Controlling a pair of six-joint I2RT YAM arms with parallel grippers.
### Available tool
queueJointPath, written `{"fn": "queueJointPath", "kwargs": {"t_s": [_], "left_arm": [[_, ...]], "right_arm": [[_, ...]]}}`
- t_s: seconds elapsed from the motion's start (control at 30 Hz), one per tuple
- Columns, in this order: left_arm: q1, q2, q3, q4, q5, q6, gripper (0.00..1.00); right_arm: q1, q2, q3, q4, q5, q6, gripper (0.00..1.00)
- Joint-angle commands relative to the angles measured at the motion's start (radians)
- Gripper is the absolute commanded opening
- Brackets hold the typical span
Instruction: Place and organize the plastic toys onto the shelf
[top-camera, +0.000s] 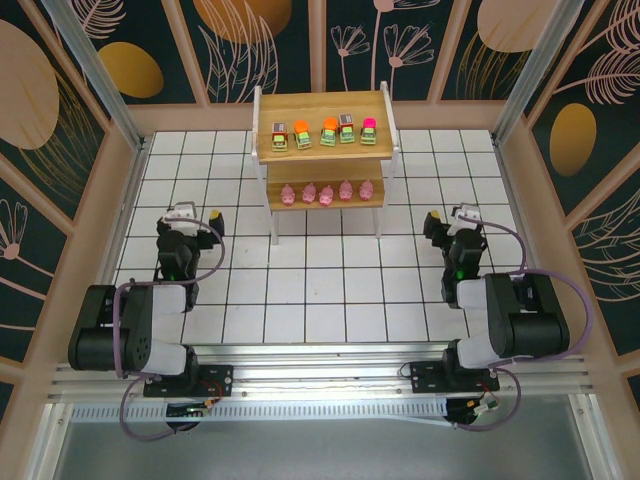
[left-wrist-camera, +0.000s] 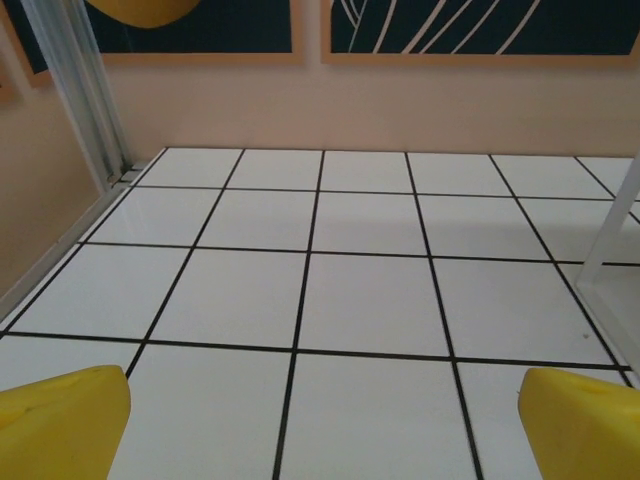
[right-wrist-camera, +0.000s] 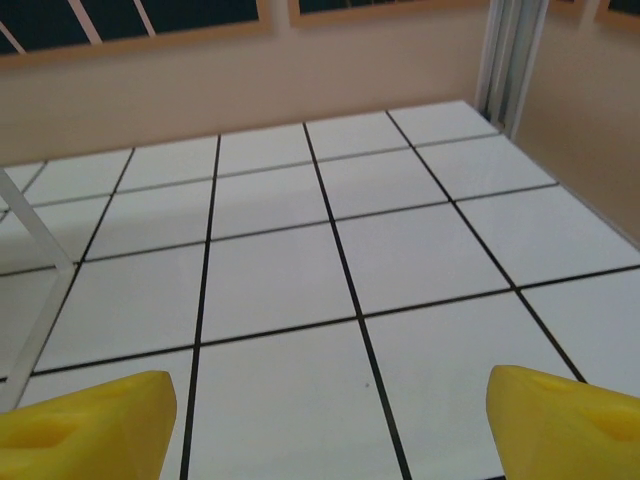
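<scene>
Since every toy (top-camera: 326, 133) sits on the shelf (top-camera: 320, 105) ahead, I'd leave my wide, empty left hand (left-wrist-camera: 325, 420) and right hand (right-wrist-camera: 330, 420) parked.

Pretty sure it's a lab robot cell: white gridded worktop (top-camera: 320, 300), leaf-print wall panels (top-camera: 60, 130) boxing it in, robot arms (top-camera: 140, 325) bolted to an aluminium rail (top-camera: 320, 362).

I see a white tiled table (top-camera: 330, 290) with the shelf (top-camera: 322, 153) standing near the middle of its far edge, its white legs on the tiles. Five vehicles (top-camera: 327, 132) sit in a row across the top tier. Five pigs (top-camera: 326, 193) line up side by side along the lower tier's front edge.
</scene>
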Motion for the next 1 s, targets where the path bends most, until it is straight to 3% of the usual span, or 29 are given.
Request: {"fn": "queueJointPath", "kwargs": {"t_s": [0.0,0.17,0.33,0.47,0.57,0.67,0.97], "left_arm": [[0.015,0.042,-0.017,0.126,0.077,-0.008,0.99],[0.022,0.059,-0.017,0.142,0.090,-0.013,0.99],[0.022,0.078,-0.007,0.139,0.007,-0.042,0.99],[0.022,0.090,-0.034,0.194,-0.010,-0.048,0.99],[0.022,0.091,-0.037,0.204,-0.010,-0.047,0.99],[0.022,0.091,-0.037,0.203,-0.009,-0.047,0.99],[0.022,0.091,-0.036,0.201,-0.009,-0.047,0.99]], "right_arm": [[-0.005,0.028,-0.033,0.169,-0.028,-0.013,0.82],[-0.005,0.122,-0.084,0.347,-0.032,-0.017,0.82],[-0.002,0.120,-0.075,0.324,-0.037,-0.019,0.82],[-0.011,0.117,-0.064,0.300,-0.024,-0.005,0.99],[-0.009,0.119,-0.069,0.311,-0.003,-0.004,0.99],[0.015,0.123,-0.080,0.342,0.107,0.003,0.99],[0.019,0.123,-0.080,0.339,0.109,0.004,0.99]]}}
